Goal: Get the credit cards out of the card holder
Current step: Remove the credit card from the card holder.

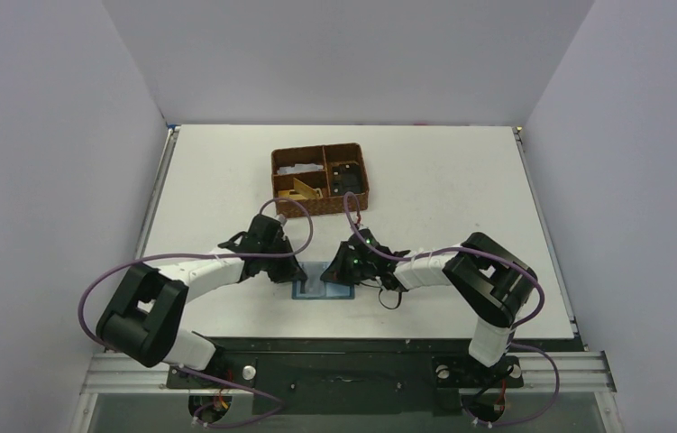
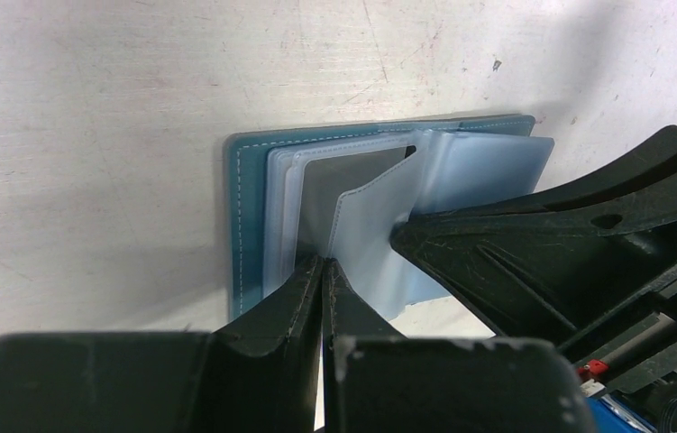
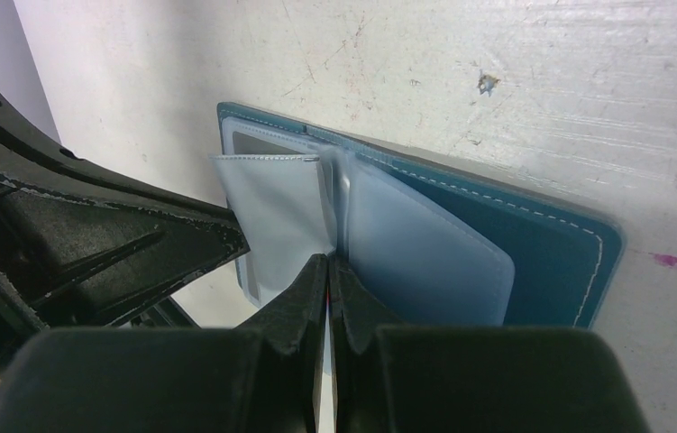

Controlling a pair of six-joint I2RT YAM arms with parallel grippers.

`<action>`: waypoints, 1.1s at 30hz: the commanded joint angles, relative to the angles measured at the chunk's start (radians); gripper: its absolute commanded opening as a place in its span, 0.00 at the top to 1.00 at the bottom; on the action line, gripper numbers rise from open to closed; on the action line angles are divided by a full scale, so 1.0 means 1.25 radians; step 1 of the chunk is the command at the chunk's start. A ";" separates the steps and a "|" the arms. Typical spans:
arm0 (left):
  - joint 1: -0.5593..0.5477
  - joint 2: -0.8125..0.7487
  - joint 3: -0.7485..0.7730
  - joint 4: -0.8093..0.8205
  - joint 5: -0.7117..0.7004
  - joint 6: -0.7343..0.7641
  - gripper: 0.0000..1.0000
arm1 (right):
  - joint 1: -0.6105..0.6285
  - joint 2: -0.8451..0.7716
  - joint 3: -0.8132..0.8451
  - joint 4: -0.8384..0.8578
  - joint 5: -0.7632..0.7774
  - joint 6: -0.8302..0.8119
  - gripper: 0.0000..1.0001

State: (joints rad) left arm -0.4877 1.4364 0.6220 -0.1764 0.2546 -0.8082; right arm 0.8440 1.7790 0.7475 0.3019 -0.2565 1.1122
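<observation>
While clamping left end effector [image 2: 324, 266] and right end effector [image 3: 328, 262] shut on clear sleeves [image 2: 366, 225] of the card holder [image 2: 249, 225] mid-frame, risking tearing plastic by pulling apart.

One left end effector [image 2: 323, 263], one right end effector [image 3: 328, 262], one card holder [image 2: 246, 216], one basket [image 1: 334, 206].

Top view, centre: I see most of the card holder [image 1: 323, 291]; the left gripper [image 1: 301, 275] and right gripper [image 1: 342, 271] cover its upper corners. Wrist views, lower frame: its near edge lies behind my jaws, and they pinch clear sleeves. Basket [image 1: 334, 206] contents, upper centre: too small to identify.
</observation>
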 commanded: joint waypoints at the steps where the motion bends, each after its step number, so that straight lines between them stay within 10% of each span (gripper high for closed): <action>1: -0.015 0.022 0.019 0.022 -0.001 0.006 1.00 | -0.006 0.006 -0.002 0.001 0.003 -0.012 1.00; 19: -0.064 0.065 0.037 0.091 0.042 -0.033 1.00 | -0.001 -0.021 0.052 -0.092 0.033 -0.059 1.00; 33: -0.066 0.078 0.039 0.081 0.015 -0.048 1.00 | 0.000 -0.127 0.066 -0.142 0.071 -0.052 0.67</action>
State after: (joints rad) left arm -0.5625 1.5188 0.6510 -0.0917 0.2962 -0.8623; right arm 0.8440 1.6882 0.7933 0.1410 -0.2180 1.0512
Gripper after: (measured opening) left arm 0.003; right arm 0.301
